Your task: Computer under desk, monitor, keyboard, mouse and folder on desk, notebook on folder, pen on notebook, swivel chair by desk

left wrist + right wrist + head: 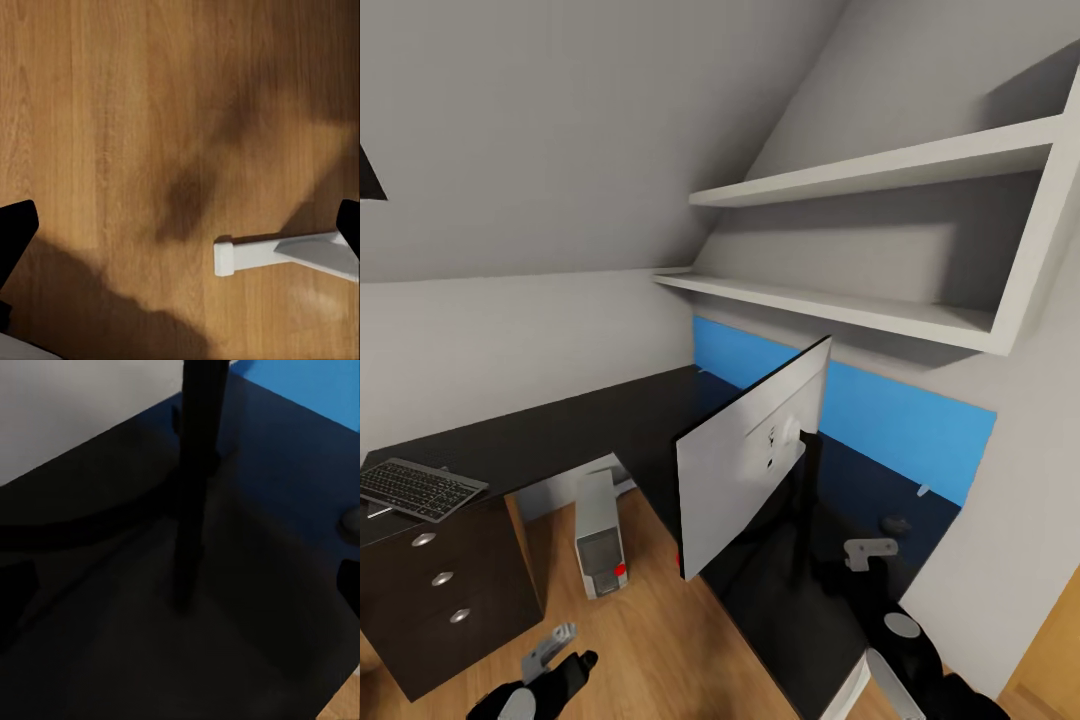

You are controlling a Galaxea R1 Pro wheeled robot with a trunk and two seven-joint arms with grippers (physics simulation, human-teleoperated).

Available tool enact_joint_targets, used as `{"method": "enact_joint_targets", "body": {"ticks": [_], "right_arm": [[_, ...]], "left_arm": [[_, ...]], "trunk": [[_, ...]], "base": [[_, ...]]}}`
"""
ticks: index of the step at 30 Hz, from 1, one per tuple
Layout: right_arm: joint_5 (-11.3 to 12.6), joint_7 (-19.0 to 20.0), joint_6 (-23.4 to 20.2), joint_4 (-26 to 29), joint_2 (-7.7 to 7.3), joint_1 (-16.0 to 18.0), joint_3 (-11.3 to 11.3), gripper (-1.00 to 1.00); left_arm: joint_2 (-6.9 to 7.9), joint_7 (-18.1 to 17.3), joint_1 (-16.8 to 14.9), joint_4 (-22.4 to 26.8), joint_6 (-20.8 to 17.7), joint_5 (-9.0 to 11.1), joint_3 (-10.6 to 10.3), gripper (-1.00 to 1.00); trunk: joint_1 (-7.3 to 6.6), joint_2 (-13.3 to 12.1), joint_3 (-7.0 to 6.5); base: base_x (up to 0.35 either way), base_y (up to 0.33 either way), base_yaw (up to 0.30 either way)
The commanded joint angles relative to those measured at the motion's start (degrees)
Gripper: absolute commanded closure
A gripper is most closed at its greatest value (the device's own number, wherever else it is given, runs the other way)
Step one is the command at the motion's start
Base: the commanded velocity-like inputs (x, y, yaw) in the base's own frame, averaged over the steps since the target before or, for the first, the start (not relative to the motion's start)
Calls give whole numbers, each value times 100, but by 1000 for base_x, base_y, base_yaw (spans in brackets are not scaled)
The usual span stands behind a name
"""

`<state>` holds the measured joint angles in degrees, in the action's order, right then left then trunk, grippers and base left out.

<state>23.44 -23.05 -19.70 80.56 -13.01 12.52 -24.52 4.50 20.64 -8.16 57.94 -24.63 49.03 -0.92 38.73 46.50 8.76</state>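
Observation:
The monitor (745, 465) stands on the black desk (610, 420) with its white back toward me; its thin black stand (196, 472) rests on the glossy top. My right gripper (868, 552) hovers open over the desk just right of that stand, fingertips (15, 585) wide apart. The small dark mouse (895, 524) lies near the blue back panel (900, 420), beyond the gripper. The keyboard (415, 488) lies on the desk's far left end. The grey computer (600, 535) stands on the floor under the desk. My left gripper (555, 648) hangs open low over the wood floor.
Dark drawers (440, 590) sit under the keyboard end. White wall shelves (860, 310) jut out above the desk under the sloped ceiling. A white desk leg foot (270, 255) lies on the floor (112, 112) under the left gripper.

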Motion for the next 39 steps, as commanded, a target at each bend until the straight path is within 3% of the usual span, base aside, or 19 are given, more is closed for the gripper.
{"method": "enact_joint_targets", "body": {"ticks": [1, 4, 5, 32, 39], "right_arm": [[46, -54, -16, 42, -7, 8, -18, -100], [55, -65, -25, 139, 0, 15, -27, -100], [57, -67, -26, 801, 2, 16, -29, -100], [73, -111, -47, 953, 20, 22, -4, -100], [77, -113, -105, 1002, 88, 32, -2, -100]], "left_arm": [[4, 51, -3, 44, -10, 93, -10, -100], [7, 61, -7, 140, -16, 190, -11, -100], [9, 63, -7, 653, -16, 392, -12, -100], [-10, 79, 7, 688, 28, 344, -53, -100], [-8, 77, 7, 717, 28, 341, -57, -100]], "trunk": [[2, 8, 10], [2, 8, 10], [2, 8, 10], [2, 8, 10], [2, 8, 10]], "base": [[0, 0, 0], [0, 0, 0], [0, 0, 0], [7, 0, 0], [-72, -71, 0]]}}
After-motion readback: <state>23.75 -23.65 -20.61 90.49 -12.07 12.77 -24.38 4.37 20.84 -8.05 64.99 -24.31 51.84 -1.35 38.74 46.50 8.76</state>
